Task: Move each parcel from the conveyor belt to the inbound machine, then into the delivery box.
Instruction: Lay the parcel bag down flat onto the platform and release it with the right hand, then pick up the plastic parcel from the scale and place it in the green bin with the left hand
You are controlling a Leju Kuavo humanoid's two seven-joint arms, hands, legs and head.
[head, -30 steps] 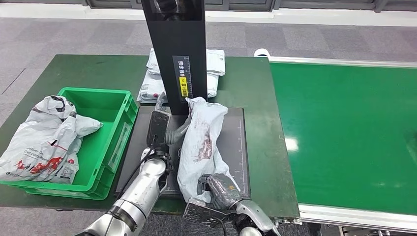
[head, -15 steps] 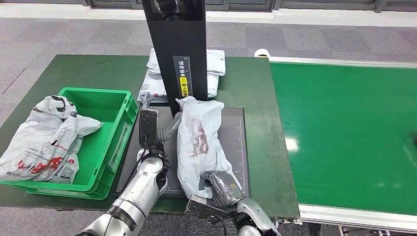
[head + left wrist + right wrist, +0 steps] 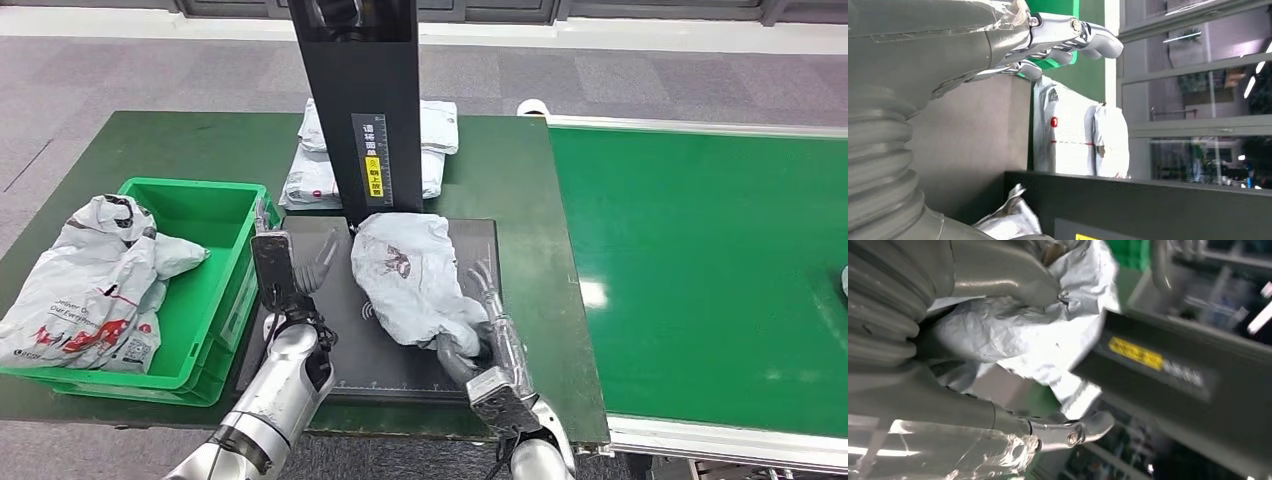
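head view high, facing down at table (image 3: 150, 140), wrist views close behind hands, all sharing black column (image 3: 362, 100)

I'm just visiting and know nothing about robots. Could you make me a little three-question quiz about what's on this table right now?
1. True or false: the right robot hand grips the grey parcel lying on the black scanner plate.
2. Where does the green crate sit, seen from the robot: A) left of the plate, B) on the conveyor belt, C) behind the black post?
3. Fill in: the left robot hand holds ____.

Key: 1 false. 2 A. 3 nothing; its fingers are spread beside the parcel.
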